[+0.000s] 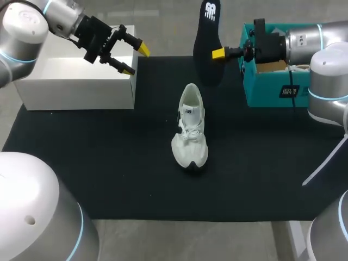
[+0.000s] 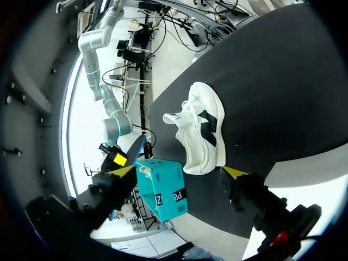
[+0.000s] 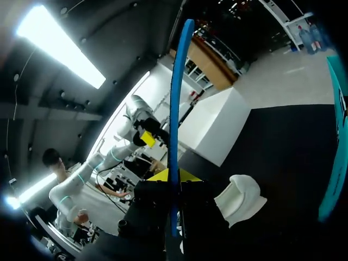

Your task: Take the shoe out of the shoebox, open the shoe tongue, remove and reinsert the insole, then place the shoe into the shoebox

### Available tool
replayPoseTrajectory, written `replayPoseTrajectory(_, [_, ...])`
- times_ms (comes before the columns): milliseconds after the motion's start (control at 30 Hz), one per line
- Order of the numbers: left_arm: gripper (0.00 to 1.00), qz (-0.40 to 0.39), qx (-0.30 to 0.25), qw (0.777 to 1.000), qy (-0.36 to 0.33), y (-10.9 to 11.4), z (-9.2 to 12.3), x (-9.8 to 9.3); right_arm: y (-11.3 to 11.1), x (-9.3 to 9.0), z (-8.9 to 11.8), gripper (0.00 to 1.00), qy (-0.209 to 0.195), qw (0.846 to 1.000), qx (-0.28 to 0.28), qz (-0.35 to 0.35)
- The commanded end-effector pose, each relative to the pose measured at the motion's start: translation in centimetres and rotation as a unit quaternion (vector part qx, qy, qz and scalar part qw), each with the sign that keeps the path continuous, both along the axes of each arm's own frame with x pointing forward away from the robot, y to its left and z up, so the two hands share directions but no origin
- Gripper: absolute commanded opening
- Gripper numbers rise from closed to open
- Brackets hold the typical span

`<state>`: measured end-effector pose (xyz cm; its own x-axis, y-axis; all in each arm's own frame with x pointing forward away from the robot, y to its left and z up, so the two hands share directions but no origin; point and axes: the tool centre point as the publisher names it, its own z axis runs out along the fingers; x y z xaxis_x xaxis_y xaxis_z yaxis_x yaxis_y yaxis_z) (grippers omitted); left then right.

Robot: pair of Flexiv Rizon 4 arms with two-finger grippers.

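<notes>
Insole (image 1: 207,43): dark, raised beyond the heel of the shoe (image 1: 190,133). White logo mark (image 1: 210,12) printed near its upper end, letters not resolved.
Shoebox (image 1: 267,93): teal, right of the shoe and further back. Black label (image 1: 288,91) with white characters on its near side wall, too small to read with confidence.
Shoebox, left wrist view (image 2: 163,187): black label (image 2: 176,198) with large white characters, seen tilted; reading uncertain.
Shoe: small dark tag on the tongue, black emblem on the side (image 2: 206,130). No letters legible.
</notes>
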<state>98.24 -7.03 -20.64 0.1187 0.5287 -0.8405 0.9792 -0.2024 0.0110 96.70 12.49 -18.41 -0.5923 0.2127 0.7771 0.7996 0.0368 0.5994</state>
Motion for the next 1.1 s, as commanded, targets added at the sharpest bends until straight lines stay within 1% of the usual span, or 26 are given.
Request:
replayPoseTrajectory(33, [1.00,0.001,0.001,1.000,-0.002,0.0,0.0,-0.1,0.2,0.0,-0.1,0.00,0.000,1.000,0.000,-0.001])
replayPoseTrajectory(133, [1.00,0.001,0.001,1.000,-0.002,0.0,0.0,-0.1,0.2,0.0,-0.1,0.00,0.000,1.000,0.000,-0.001])
replayPoseTrajectory(167, [1.00,0.001,0.001,1.000,-0.002,0.0,0.0,-0.1,0.2,0.2,-0.3,0.00,-0.009,1.000,0.001,0.002])
replayPoseTrajectory(233, [1.00,0.001,0.001,1.000,-0.002,0.0,0.0,-0.1,0.1,0.8,-1.3,0.00,-0.010,1.000,0.003,-0.001])
replayPoseTrajectory(433, [1.00,0.001,0.001,1.000,-0.002,0.0,0.0,-0.1,-0.6,2.0,-3.1,0.00,-0.027,1.000,-0.006,-0.006])
replayPoseTrajectory(500, [1.00,0.001,0.001,1.000,-0.002,0.0,0.0,-0.1,-0.8,2.5,-3.7,0.00,-0.045,0.999,-0.002,-0.007])
replayPoseTrajectory(533, [1.00,0.001,0.001,1.000,-0.002,0.0,0.0,-0.1,-0.9,2.7,-4.0,0.00,-0.049,0.999,-0.014,-0.013])
replayPoseTrajectory(567, [1.00,0.001,0.001,1.000,-0.002,0.0,0.0,-0.1,-0.9,2.9,-4.4,0.00,-0.039,0.999,-0.022,-0.010])
replayPoseTrajectory(967, [1.00,0.001,0.001,1.000,-0.002,0.0,0.0,-0.1,-0.9,2.9,-4.4,0.00,-0.039,0.999,-0.022,-0.010])
replayPoseTrajectory(1067, [1.00,0.001,0.001,1.000,-0.002,0.0,0.0,-0.1,-0.6,3.3,-4.7,0.00,-0.062,0.998,-0.025,-0.015])
replayPoseTrajectory(1100, [1.00,0.001,0.001,1.000,-0.002,0.0,0.0,-0.1,-0.5,3.4,-4.7,0.00,-0.063,0.997,-0.032,-0.019])
